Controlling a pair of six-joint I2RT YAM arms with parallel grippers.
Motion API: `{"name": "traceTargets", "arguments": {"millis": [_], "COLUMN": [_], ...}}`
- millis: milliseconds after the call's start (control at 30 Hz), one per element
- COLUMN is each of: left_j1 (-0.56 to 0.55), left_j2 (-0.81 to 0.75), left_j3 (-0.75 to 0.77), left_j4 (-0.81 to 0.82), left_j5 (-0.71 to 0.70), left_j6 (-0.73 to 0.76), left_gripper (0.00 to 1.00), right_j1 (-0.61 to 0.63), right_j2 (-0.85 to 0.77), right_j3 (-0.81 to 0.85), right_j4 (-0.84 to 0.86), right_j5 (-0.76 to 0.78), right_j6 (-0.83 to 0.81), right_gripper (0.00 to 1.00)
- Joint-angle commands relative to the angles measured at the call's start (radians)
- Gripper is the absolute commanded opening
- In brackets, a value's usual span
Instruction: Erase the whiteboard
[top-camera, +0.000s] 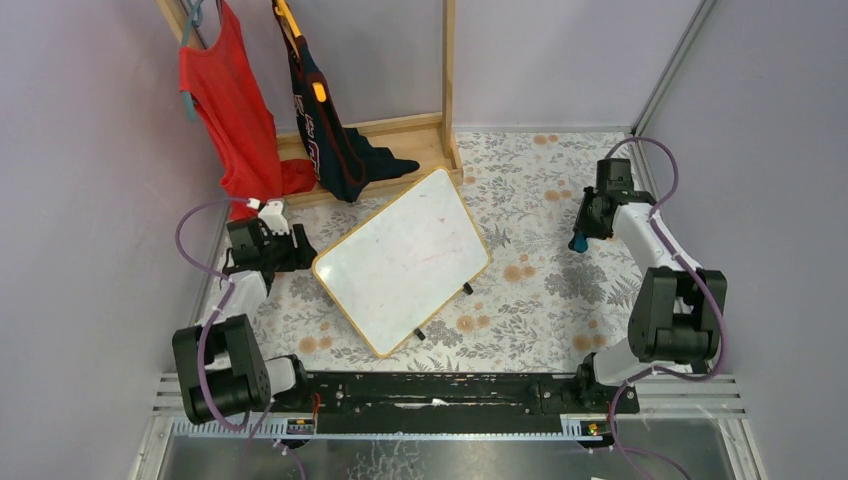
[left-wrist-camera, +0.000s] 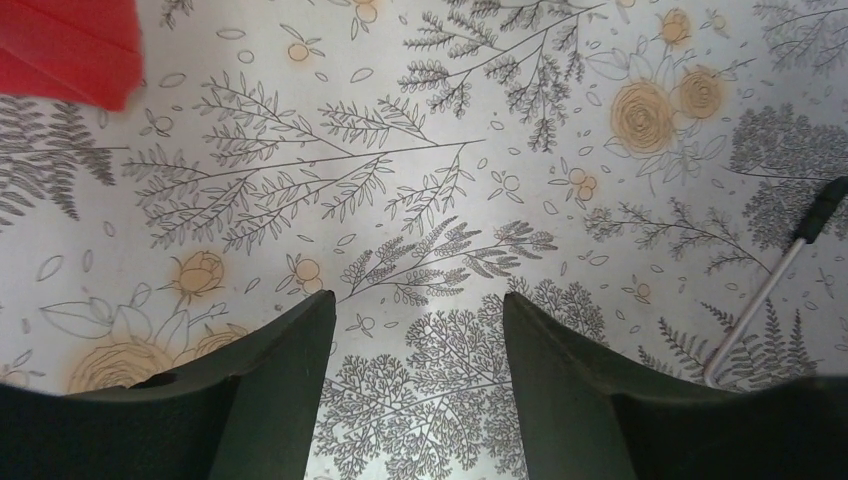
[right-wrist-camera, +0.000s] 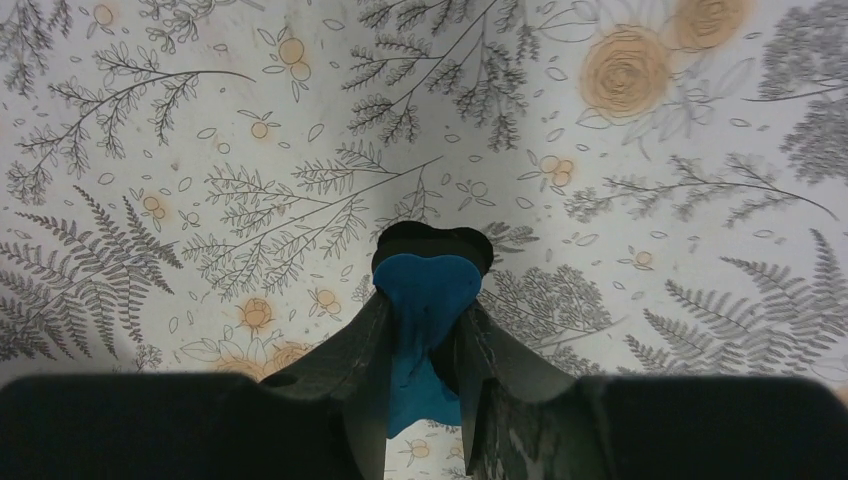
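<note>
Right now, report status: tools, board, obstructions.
Left tool open, empty. Right tool shut on blue eraser, right of large white wood-framed whiteboard. Nothing lies between eraser and board.

Looks like a robotics lab test cell, not a home; plain lilac panels (top-camera: 80, 200) box in the left, far and right sides; left arm (top-camera: 215, 365) and right arm (top-camera: 670, 310) bolted to a black rail (top-camera: 430, 388) at the near edge; floral cloth (top-camera: 560, 290) and wooden clothes rack (top-camera: 448, 80) at the far left look staged.

Overhead camera is looking down on the floral cloth (top-camera: 540, 300); both wrist cameras are facing that cloth close up
</note>
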Motion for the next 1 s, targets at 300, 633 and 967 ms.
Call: {"name": "traceTargets", "arguments": {"millis": [300, 633, 967], "left_j1": [-0.021, -0.024, -0.026], "left_j2": [0.11, 0.096, 0.082], "left_j3": [-0.013, -0.025, -0.012], "left_j4": [0.185, 0.198, 0.198], "left_j5": [0.03, 0.035, 0.035], "left_j6": [-0.025, -0.026, -0.041], "left_gripper": [0.6, 0.6, 0.61], "right_j1": [-0.001, -0.001, -0.001], "right_j2": [0.214, 0.26, 0.252], "right_j3": [0.125, 0.095, 0.095], "right_j4": [-0.026, 0.02, 0.027], "right_j5": [-0.089, -0.085, -0.087], "right_j6": [-0.015, -0.006, -0.009], "right_gripper": [0.06, 0.11, 0.39]}}
